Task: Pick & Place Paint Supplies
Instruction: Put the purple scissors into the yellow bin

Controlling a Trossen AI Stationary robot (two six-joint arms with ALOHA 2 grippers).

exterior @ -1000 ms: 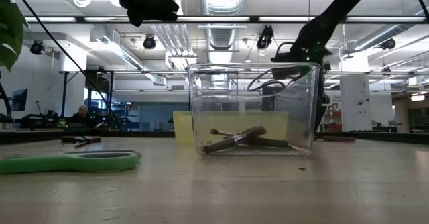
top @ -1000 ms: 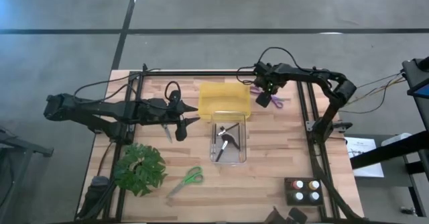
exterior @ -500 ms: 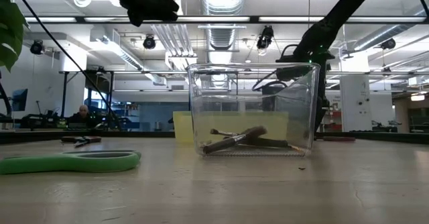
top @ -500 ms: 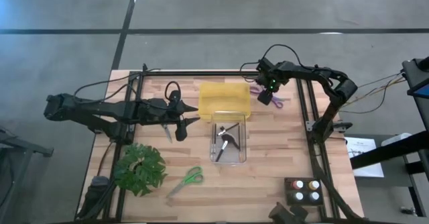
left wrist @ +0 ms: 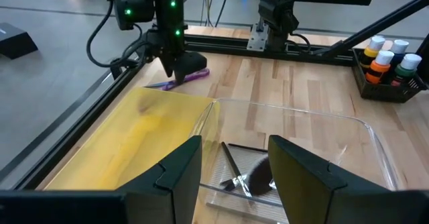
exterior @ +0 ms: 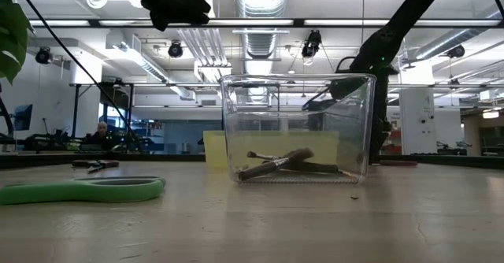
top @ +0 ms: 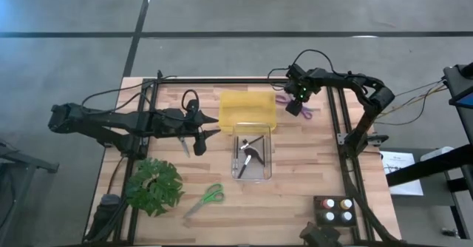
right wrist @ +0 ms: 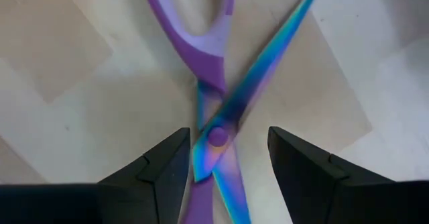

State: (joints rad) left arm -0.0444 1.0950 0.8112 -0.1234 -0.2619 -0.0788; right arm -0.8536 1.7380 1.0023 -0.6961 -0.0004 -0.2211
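- While our left hand (top: 198, 132) waited with fingers apart and empty, left of the clear bin (top: 254, 158), we worked on the purple scissors (top: 298, 108).
- They lay with blades crossed open on the far right of the table (top: 295, 191), just right of the yellow bin (top: 247, 112).
- Our right hand (right wrist: 224, 158) hung directly over their pivot, fingers apart on either side, nothing gripped yet.
- We judged this the reach-and-grasp step; next we needed to lower, close squarely on the pivot, then lift toward a bin.
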